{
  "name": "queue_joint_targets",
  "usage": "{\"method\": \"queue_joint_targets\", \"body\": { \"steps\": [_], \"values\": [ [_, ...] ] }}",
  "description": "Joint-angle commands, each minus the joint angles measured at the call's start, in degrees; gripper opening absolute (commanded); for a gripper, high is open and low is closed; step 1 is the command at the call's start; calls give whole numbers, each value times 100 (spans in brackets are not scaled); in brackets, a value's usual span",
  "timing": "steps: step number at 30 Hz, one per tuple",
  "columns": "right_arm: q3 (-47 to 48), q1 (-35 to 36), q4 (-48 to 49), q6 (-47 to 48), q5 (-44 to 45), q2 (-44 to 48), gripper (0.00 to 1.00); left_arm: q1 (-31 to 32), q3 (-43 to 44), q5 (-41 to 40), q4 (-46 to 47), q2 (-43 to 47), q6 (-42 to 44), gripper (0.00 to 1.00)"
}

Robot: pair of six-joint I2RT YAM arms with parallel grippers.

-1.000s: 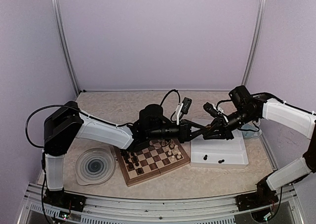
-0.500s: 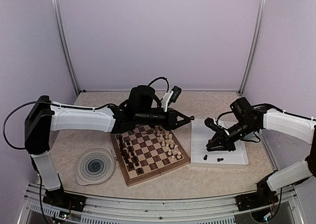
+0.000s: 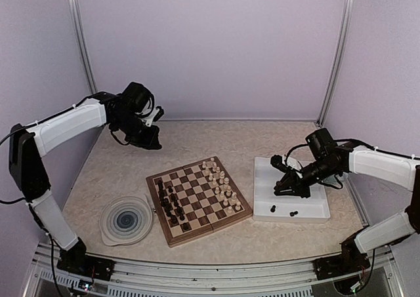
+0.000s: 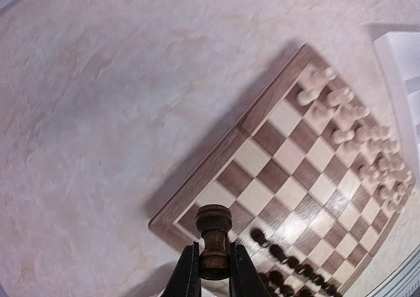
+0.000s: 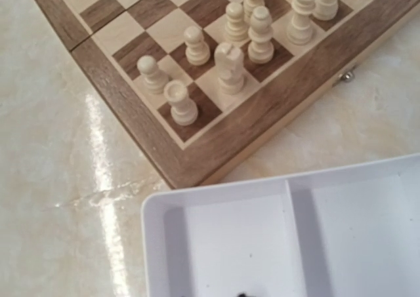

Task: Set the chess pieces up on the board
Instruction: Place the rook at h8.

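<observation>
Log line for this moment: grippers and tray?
left gripper: shut on dark piece, raised, off the board | right gripper: shut, over white tray | tray: two dark pieces

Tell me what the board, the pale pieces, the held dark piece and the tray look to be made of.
board: wood, with grain lines on its border and a soft sheen.
pale pieces: probably turned light wood, smooth and matte.
dark piece in the left gripper: wood stained dark brown, with a slight gloss on its rim.
tray: likely white plastic, uniform, with rounded moulded corners.
</observation>
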State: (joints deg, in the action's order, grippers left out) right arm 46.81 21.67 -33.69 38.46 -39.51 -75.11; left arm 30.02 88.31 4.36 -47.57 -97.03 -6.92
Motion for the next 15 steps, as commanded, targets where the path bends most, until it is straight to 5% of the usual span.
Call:
{"method": "queue_joint_targets", "body": {
  "steps": [1, 15],
  "values": [
    [-110, -40, 124, -40, 78, 15, 5, -115, -221, -337, -1423, -264, 285, 1],
    [-136, -40, 82, -1, 44, -13, 6, -233, -329, -680, -1632, -1206, 244, 0]
  ]
}}
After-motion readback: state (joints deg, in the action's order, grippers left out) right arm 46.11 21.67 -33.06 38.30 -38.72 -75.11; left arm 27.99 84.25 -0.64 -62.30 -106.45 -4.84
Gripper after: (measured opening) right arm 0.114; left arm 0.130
